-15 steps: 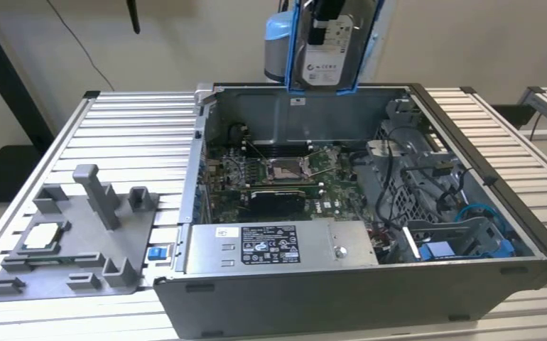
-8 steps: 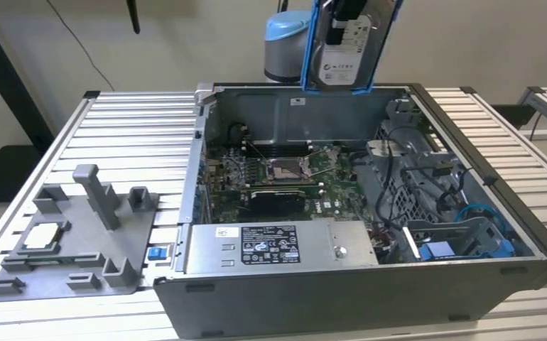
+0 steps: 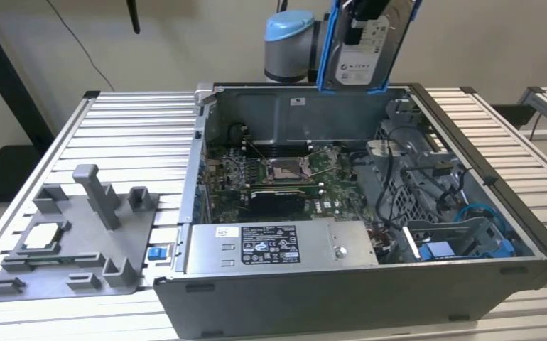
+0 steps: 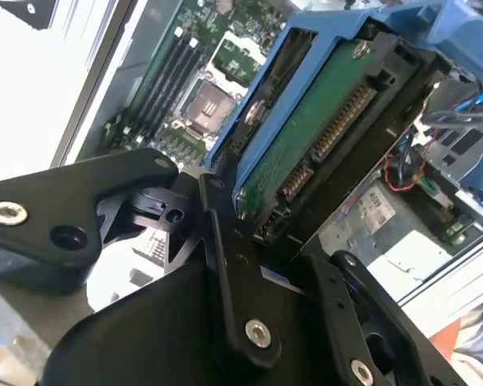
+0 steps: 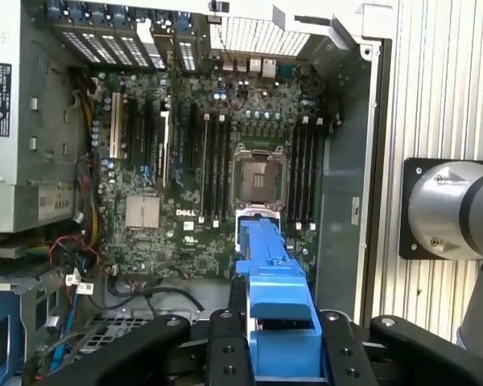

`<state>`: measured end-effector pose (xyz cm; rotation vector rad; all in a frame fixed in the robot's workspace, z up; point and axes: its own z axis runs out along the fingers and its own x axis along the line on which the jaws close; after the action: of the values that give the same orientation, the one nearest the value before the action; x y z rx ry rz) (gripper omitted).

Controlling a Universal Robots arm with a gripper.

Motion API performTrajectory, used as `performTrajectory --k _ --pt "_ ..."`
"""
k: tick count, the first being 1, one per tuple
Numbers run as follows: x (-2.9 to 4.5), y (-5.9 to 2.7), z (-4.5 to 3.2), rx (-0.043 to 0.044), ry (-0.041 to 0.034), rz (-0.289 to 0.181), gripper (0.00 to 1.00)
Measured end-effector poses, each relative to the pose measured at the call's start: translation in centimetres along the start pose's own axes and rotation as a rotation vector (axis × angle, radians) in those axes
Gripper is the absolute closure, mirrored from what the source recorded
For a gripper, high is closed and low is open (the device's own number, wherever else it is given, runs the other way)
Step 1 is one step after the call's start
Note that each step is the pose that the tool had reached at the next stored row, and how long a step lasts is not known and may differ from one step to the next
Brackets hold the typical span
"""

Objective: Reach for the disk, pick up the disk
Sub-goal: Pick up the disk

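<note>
Closest in both wrist views, the gripper (image 5: 280,334) has its black jaws closed narrowly on the disk (image 5: 274,273), clamping the blue carrier frame from both sides. The drive's green circuit board and connector face the second wrist view. From the exterior view's left, a grey fixture tray (image 3: 74,234) lies on the slatted counter (image 3: 122,121), then the open computer case (image 3: 349,305) with its motherboard (image 3: 273,177) and power supply (image 3: 273,245); the disk hangs upright in the air above the case, near its rear wall.
</note>
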<state>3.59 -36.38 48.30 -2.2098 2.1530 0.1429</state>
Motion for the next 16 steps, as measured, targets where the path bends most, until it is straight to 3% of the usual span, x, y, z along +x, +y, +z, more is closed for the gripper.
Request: performTrajectory --k 6,16 --pt "0.07 -2.48 -0.07 0.0002 -0.0002 0.000 1.00" --pt "0.13 -4.74 -0.12 0.0002 -0.0003 0.000 1.00"
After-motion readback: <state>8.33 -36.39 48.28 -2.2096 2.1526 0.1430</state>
